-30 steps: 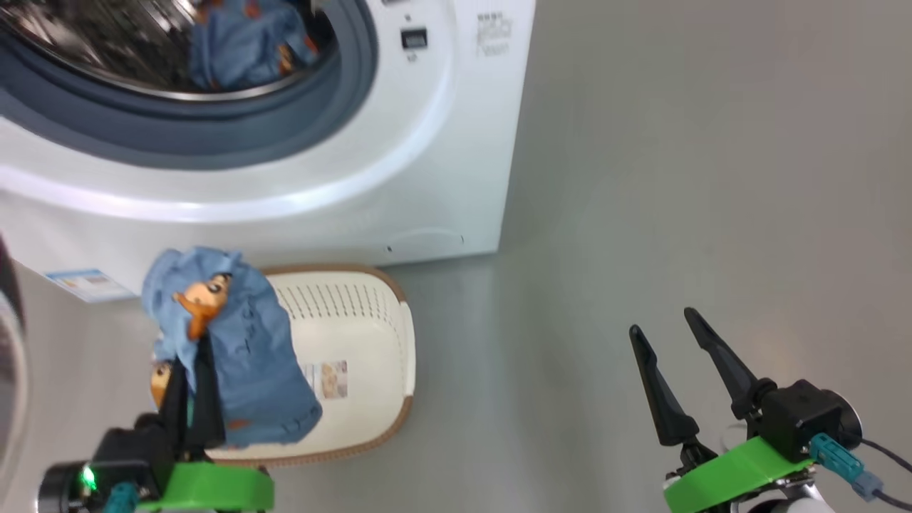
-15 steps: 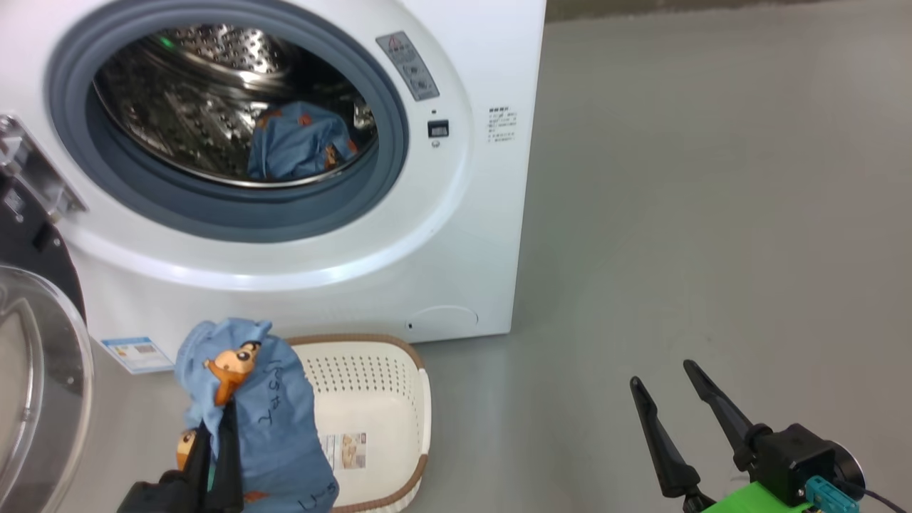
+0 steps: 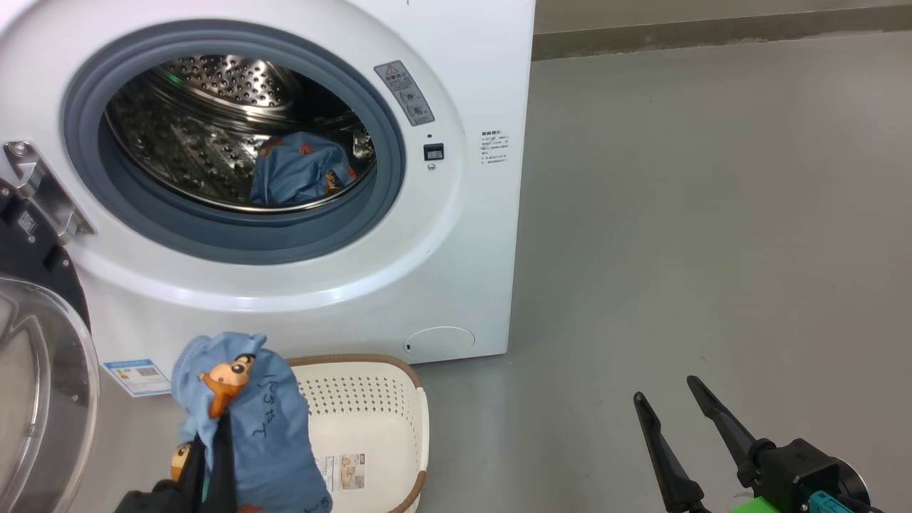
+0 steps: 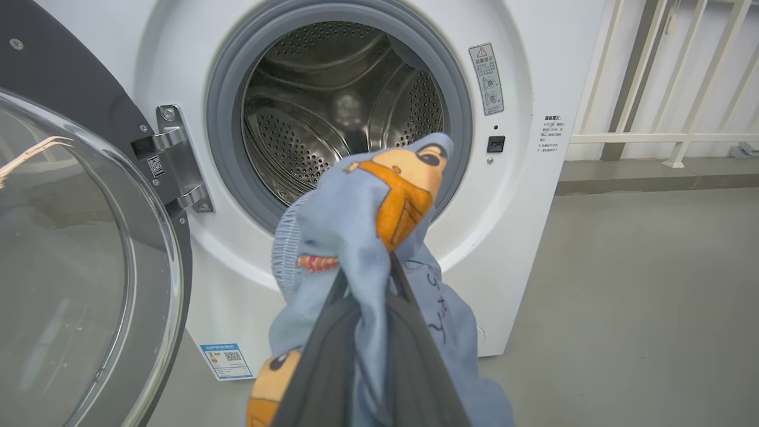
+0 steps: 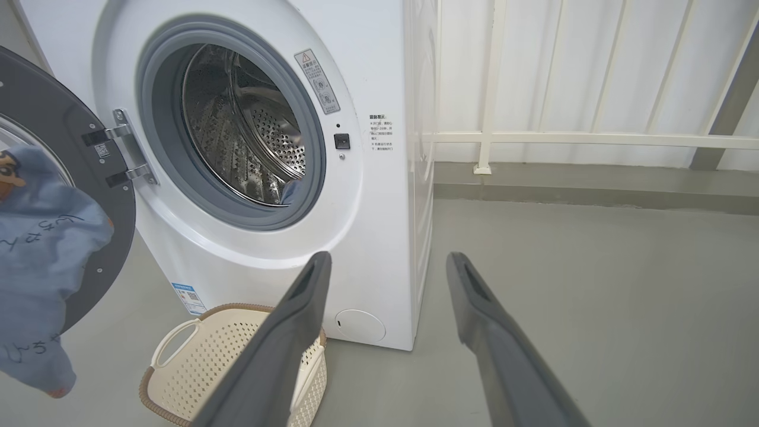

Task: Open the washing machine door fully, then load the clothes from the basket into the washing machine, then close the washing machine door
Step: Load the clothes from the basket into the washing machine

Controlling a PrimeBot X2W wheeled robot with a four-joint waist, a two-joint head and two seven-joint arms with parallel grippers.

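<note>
— How far?
— Past opening the washing machine door (image 4: 77,249) and loading one bundle (image 3: 303,174), at the drum's (image 3: 206,135) front lip.
— Left?
— Loading the second bundle (image 3: 263,427), clamped in the left gripper (image 4: 367,284) over the basket's (image 3: 385,388) left rim, with the right gripper (image 5: 388,267) spread, empty. Then shutting.

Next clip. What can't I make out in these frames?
- Left gripper: tips wrapped in the held bundle, left wrist view.
- Basket: left part behind that bundle, head view.
- Washing machine door: cut by the left edge, head view.
- Warning label: print too small, every view.
</note>
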